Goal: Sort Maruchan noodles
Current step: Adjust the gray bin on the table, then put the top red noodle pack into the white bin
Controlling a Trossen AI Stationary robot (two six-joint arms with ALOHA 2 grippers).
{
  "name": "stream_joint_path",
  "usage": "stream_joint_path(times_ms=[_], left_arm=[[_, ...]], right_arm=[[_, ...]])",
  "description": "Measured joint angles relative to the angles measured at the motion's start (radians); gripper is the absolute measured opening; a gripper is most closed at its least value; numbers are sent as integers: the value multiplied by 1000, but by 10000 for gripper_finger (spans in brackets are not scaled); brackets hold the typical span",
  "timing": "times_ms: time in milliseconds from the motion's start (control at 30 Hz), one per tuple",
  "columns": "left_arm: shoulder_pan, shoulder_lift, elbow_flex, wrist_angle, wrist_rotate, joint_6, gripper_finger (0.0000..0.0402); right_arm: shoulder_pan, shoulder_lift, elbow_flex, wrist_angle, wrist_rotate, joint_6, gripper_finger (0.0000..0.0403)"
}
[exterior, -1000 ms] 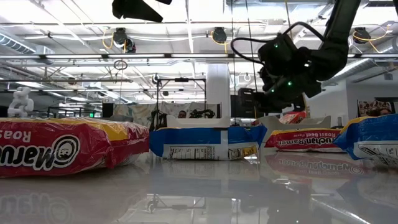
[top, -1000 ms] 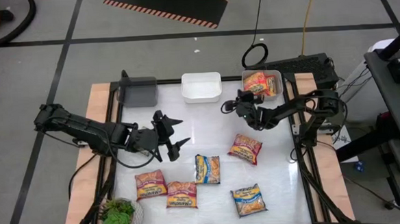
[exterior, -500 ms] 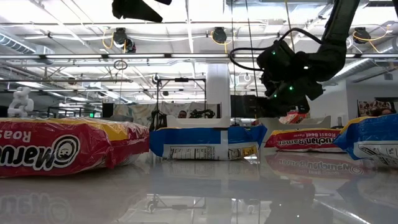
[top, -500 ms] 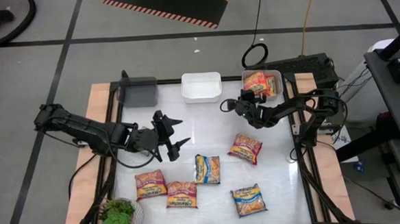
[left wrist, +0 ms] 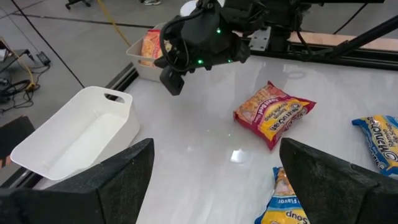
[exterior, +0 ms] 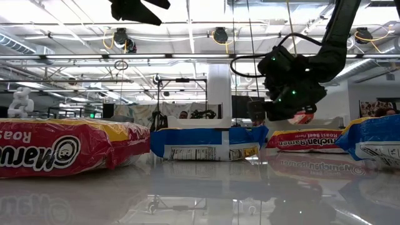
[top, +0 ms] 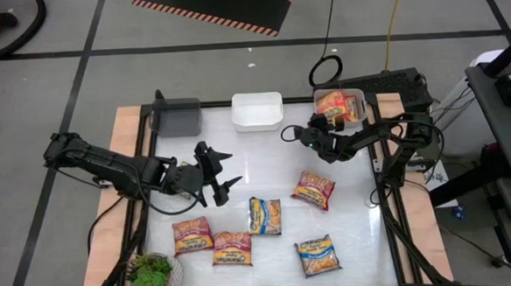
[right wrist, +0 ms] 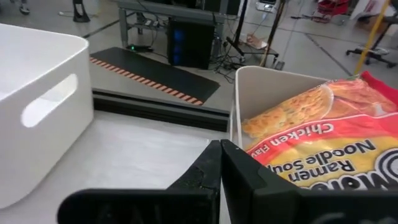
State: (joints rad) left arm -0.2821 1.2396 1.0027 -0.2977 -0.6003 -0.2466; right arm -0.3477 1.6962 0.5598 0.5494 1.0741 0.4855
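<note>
noodle packets (exterior: 206,142) on table, right pincer (exterior: 257,112) above

Left arm: reaches in from the table's left edge toward the middle, forearm held high and angled rightward.
Left gripper (top: 222,169): fingers (left wrist: 118,180) spread wide apart, nothing between them, held off the surface left of centre.
Right arm: comes in from the right edge, elbow bent, wrist turned toward the far side.
Right gripper (top: 312,129): fingers (right wrist: 211,171) pressed together, empty, raised at the far right.
</note>
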Motion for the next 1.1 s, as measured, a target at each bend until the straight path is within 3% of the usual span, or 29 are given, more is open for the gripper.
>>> stream_joint_path(times_ms=[200,400,600,667,767,933,1000,1100], left_arm=[[0,0,0,-8,0,-1,351],[-2,0,0,-7,0,-4,351],[-16,0,0,-6,0,-10,351],[-22,0,0,-6,1,-10,351],[-23,0,0,-3,51,0,351],[-23,0,0,6,156,2,351],[-23,0,0,11,164,4,351],[-23,0,0,11,164,14,351]], right_arm=[[-2,0,-1,-25,20,-1,4],[23,-10,-1,-19,-29,-1,4],[101,-107,-1,7,-37,-155,4],[123,-164,-1,5,-98,-244,4],[157,-268,-1,-68,-288,-325,4],[228,-449,-1,-319,-630,-298,4],[268,-501,-1,-403,-712,-275,4],[356,-552,-1,-475,-736,-262,4]])
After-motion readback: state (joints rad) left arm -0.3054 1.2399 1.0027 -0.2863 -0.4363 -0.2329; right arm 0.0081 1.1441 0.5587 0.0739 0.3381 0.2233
